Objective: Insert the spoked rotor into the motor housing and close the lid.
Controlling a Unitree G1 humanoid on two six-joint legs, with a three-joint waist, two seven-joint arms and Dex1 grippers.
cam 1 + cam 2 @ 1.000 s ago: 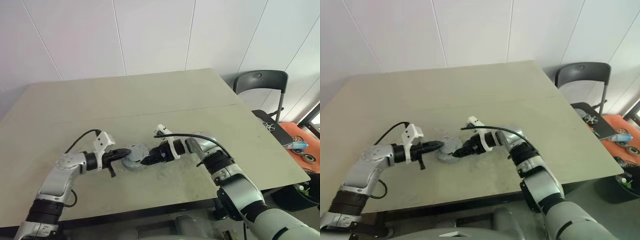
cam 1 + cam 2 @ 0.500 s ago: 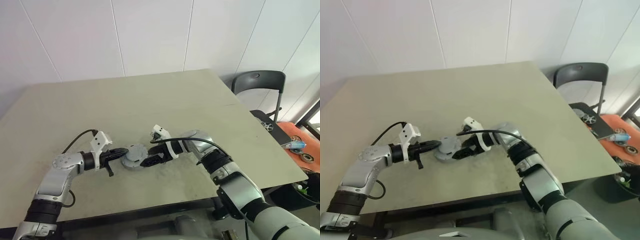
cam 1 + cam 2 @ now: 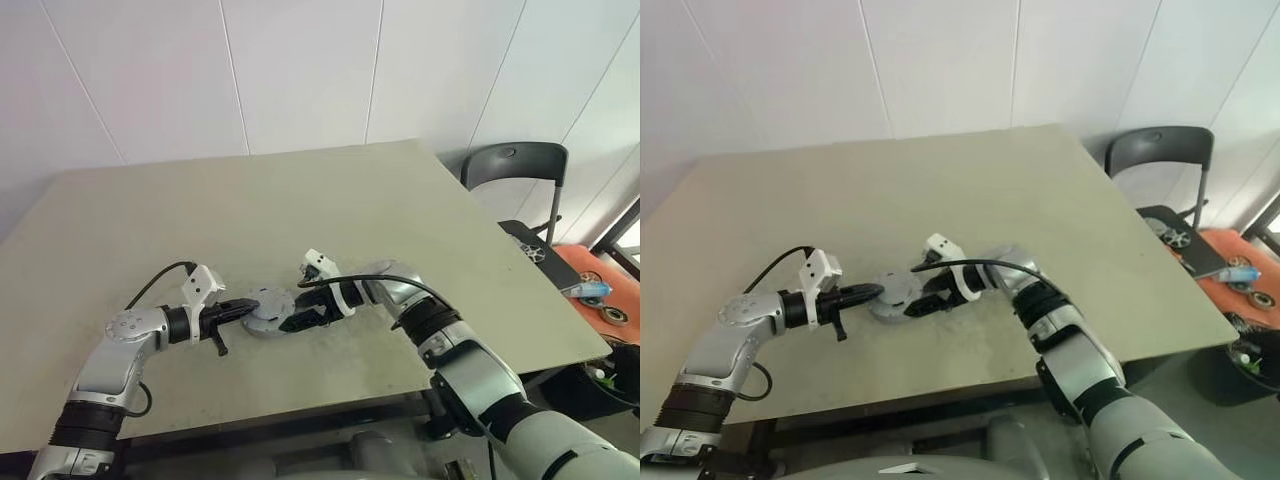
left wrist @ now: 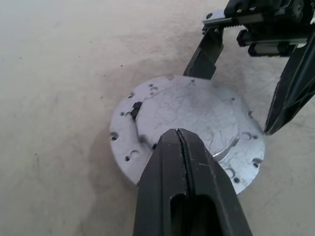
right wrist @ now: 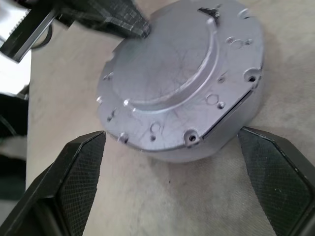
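Observation:
A silvery round lid (image 4: 197,113) with small holes lies flat on the motor housing (image 5: 231,130), whose pale side wall shows under the lid's edge, on the table (image 3: 300,200). The spoked rotor is hidden. My left gripper (image 4: 179,135) is shut, and its joined tips rest on the lid's top near the rim. My right gripper (image 5: 170,132) is open; its two fingers (image 5: 83,167) stand on either side of the housing without touching it. In the left eye view the lid (image 3: 270,305) sits between the left gripper (image 3: 243,305) and the right gripper (image 3: 288,320).
A black chair (image 3: 515,170) stands past the table's right edge. Beyond it, low on the right, is an orange surface with small parts (image 3: 600,290). A white panelled wall runs behind the table.
The right gripper has rolled slightly about its own line beside the housing. The left gripper and the lid have stayed put. The view itself has shifted a little.

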